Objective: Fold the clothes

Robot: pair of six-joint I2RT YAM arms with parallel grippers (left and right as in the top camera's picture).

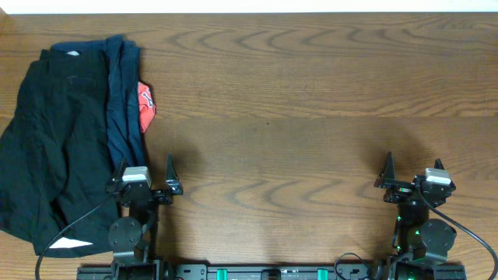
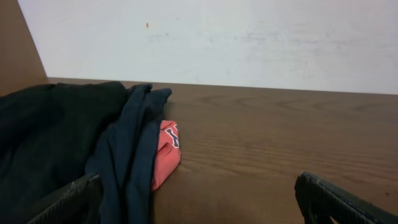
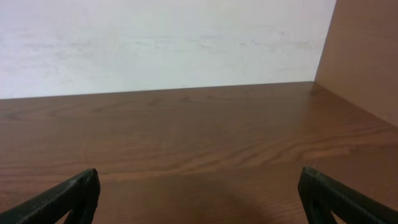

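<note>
Black shorts [image 1: 54, 148]: a big, soft, black heap at the table's left end. They lie flat but wrinkly, not folded neatly. They reach from near the table's back edge almost to its front edge.
White patches: one small white patch [image 1: 74, 53] shows on the shorts near the table's back edge. A bigger white patch [image 1: 74, 245] shows near the table's front edge. I cannot tell what they say.
Cable [image 1: 70, 229]: a thin black cable runs from the left gripper, in the air above the shorts near the table's front edge.
Navy blue garment [image 1: 123, 101]: a long, dark blue strip of cloth. It lies bunched up along the right side of the shorts and touches them.
Red-orange garment [image 1: 146, 105]: only a small bright bit peeks out from under the blue cloth. It has white marks on it. It touches the bare wood of the table.
Left gripper [image 1: 145, 171]: near the table's front edge, at the right edge of the clothes. Its jaws are spread wide and hold nothing. Its left finger [image 2: 68, 199] is over the dark cloth, and I cannot tell if it touches.
Table [image 1: 296, 101]: brown wood with wavy lines.
Right gripper [image 1: 412, 169]: near the table's front edge, toward the right end, well away from the clothes. Its jaws are spread wide with only wood between them.
Wall [image 2: 249, 37]: plain white, behind the table's back edge.
</note>
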